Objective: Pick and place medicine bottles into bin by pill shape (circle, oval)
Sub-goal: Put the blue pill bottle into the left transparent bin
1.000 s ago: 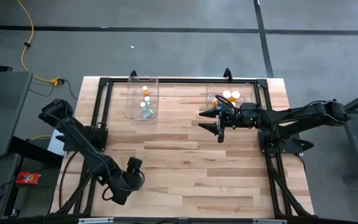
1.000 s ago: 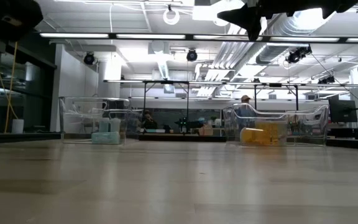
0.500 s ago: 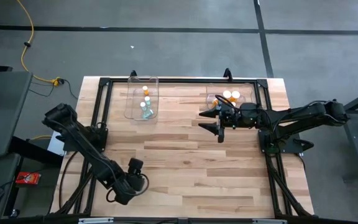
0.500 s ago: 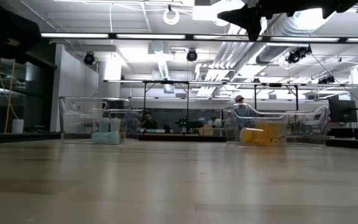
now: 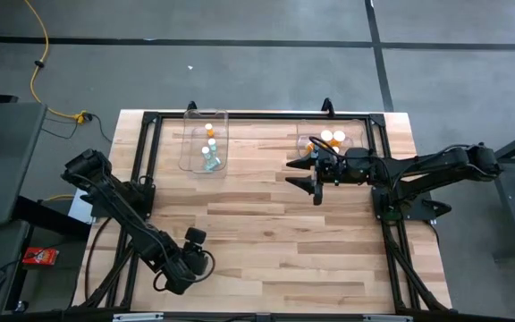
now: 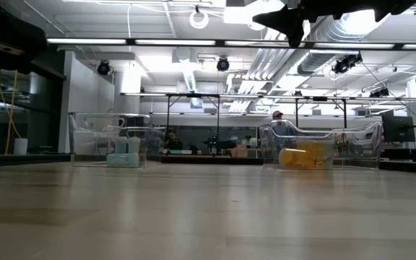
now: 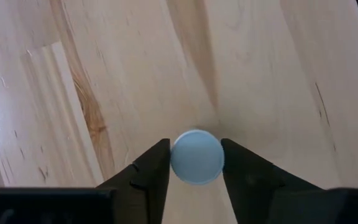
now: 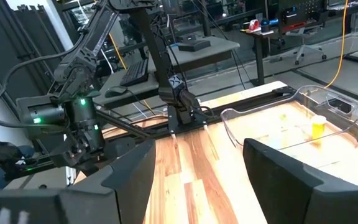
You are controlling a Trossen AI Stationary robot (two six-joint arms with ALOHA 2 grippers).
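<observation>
In the left wrist view only the round white cap (image 7: 196, 157) of a bottle shows between the fingers (image 7: 149, 174); its body and pills are hidden beneath. From above, the left gripper (image 5: 184, 266) covers that bottle. The bottles in the two bins (image 5: 204, 141) (image 5: 326, 141) are too small to tell pill shape.

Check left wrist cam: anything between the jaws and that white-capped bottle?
Nothing visible. The medicine bottle sits upright between the left gripper jaws, both close against its white cap, on bare wood.
</observation>
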